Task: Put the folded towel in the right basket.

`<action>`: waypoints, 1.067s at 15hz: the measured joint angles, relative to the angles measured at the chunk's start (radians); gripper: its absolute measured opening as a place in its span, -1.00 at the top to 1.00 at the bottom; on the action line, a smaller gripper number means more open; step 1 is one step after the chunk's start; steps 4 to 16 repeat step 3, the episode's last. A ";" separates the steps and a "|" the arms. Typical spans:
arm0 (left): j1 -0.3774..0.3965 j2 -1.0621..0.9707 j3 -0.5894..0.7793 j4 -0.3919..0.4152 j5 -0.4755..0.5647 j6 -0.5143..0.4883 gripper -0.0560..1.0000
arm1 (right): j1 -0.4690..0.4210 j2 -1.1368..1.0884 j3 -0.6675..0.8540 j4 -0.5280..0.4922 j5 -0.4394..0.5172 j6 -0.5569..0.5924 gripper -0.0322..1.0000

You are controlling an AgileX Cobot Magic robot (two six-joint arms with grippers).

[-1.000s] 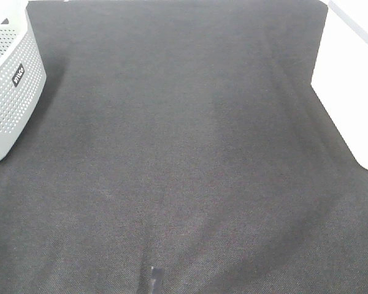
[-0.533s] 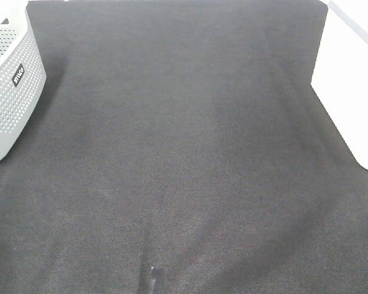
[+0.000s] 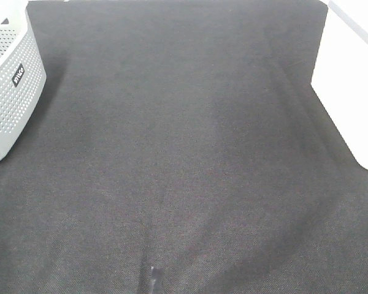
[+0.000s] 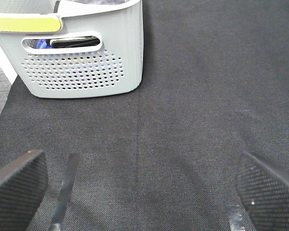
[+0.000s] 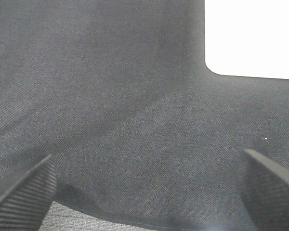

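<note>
Both my grippers stand released with nothing between the fingers. My left gripper [image 4: 139,192] shows two dark, textured fingers [image 4: 17,185] spread wide apart over the black cloth mat [image 4: 207,96], and my right gripper [image 5: 149,192] shows the same: one ribbed finger [image 5: 24,192] at each side of its wrist view, with bare mat between them. Neither arm appears in the high view.

On the far left of the scene sits the grey perforated basket [image 3: 12,92]. It carries a small black label [image 3: 18,75] with white lettering on its wall (too small and tilted for me to read). From my left wrist view that basket [image 4: 86,67] has a slot handle [image 4: 62,42] and a yellow-green strip [image 4: 26,22] along its rim. Through the slot I see something dark [image 4: 74,42] and a bit of blue-purple [image 4: 40,44]; what these are I cannot tell.

On the far right stands the right basket [image 3: 349,86], a cream-white bin with smooth solid walls and a rounded near corner, cut off by the picture's edge. My right wrist view catches one rounded corner of it [image 5: 253,38], washed out to plain white. Its inside is not visible in any view.

As for the folded towel, I cannot make it out with certainty anywhere. A short pale streak [image 3: 153,278] lies on the mat at the near edge.
</note>
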 joint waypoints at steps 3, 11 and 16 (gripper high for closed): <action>0.000 0.000 0.000 0.000 0.000 0.000 -0.98 | 0.000 0.000 0.000 0.000 0.000 0.000 -0.92; 0.000 0.000 0.000 0.000 0.000 0.000 -0.98 | 0.000 0.000 0.000 0.000 0.000 0.000 -0.92; 0.000 0.000 0.000 0.000 0.000 0.000 -0.98 | 0.000 0.000 0.000 0.000 0.000 0.000 -0.92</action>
